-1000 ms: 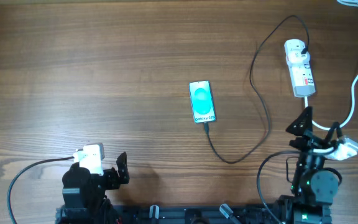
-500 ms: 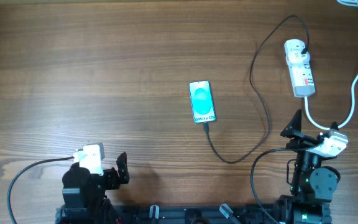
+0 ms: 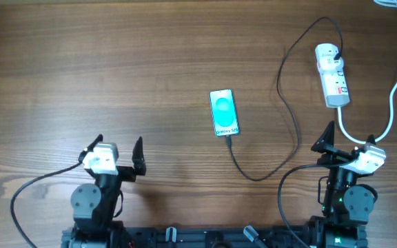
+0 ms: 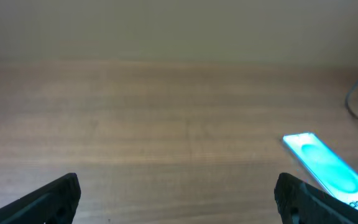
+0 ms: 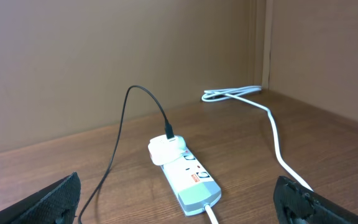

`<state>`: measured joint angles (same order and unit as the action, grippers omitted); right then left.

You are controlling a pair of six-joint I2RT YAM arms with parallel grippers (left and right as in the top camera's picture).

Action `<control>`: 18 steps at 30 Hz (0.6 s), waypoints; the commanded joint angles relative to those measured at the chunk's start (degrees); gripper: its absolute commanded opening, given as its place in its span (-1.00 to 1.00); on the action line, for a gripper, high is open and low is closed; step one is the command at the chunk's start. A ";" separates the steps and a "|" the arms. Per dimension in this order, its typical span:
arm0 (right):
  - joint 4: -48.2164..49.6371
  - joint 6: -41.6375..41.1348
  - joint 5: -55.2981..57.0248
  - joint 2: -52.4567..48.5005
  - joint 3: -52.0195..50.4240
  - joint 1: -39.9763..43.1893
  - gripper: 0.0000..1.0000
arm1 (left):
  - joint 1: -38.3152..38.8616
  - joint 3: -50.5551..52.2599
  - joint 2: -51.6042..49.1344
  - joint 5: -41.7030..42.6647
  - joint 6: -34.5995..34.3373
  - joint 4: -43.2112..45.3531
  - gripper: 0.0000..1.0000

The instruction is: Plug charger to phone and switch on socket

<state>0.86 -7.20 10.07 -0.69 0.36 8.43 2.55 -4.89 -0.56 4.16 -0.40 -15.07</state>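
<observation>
The phone [image 3: 224, 112] lies flat mid-table with its cyan screen up; it also shows at the right edge of the left wrist view [image 4: 328, 168]. The black charger cable [image 3: 289, 110] runs from the phone's near end in a loop to a white plug on the socket [image 3: 331, 76], a white power strip at the far right. The right wrist view shows the socket [image 5: 188, 177] and cable [image 5: 115, 146] ahead. My left gripper [image 3: 118, 145] is open and empty, left of and nearer than the phone. My right gripper [image 3: 350, 138] is open and empty, just short of the socket.
The socket's thick white cord [image 3: 390, 103] curves off its near end past my right gripper and runs to the far right corner; it also shows in the right wrist view [image 5: 272, 127]. A wall stands behind the table.
My left arm has risen and tilted up above the table, its open fingers now pointing to the far side, left of the phone. My right wrist shifted slightly left a second ago and has stayed still since.
</observation>
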 commanded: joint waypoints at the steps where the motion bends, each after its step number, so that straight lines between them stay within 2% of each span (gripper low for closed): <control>1: 0.31 0.83 -0.94 0.42 -0.07 0.22 0.99 | 0.17 1.51 0.35 -5.88 1.70 4.31 1.00; 3: 0.33 0.83 -0.94 0.42 -0.07 0.22 0.99 | 0.28 4.55 0.37 -5.68 1.49 12.13 1.00; 18: 0.33 0.83 -0.94 0.42 -0.07 0.22 1.00 | 0.50 4.55 0.37 -3.58 1.09 10.80 1.00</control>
<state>0.89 -7.18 10.07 -0.69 0.36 8.43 2.74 -0.80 -0.62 -0.12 0.19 -4.40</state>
